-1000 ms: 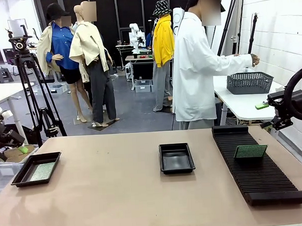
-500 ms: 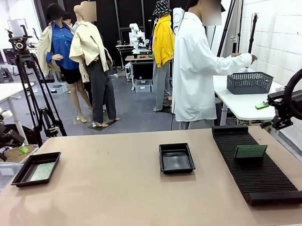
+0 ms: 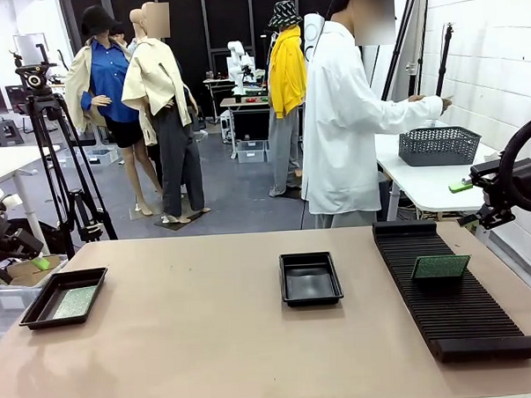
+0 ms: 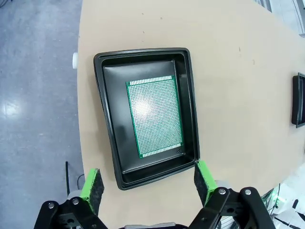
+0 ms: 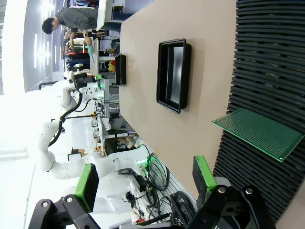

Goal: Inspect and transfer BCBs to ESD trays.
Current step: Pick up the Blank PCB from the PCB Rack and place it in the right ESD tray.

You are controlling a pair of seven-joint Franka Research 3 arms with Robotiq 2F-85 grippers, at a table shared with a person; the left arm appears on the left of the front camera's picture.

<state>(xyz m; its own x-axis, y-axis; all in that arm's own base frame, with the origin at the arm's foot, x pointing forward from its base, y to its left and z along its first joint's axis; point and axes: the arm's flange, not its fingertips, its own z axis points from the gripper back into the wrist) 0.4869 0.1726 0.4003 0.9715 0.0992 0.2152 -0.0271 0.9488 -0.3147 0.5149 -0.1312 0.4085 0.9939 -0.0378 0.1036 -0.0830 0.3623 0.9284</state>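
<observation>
Green BCB in the rack is judged due next for the bare ESD tray by edge pinch; left gripper and right gripper are parted, empty

Front camera faces 12 o'clock across the table; left wrist looks down close on the 9 o'clock tray; right wrist, rolled sideways, shares the front's middle tray.

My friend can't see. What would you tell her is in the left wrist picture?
A green circuit board lies flat inside a shiny black tray on a tan table. The left tool hangs open over the tray's near end, holding nothing.
</observation>
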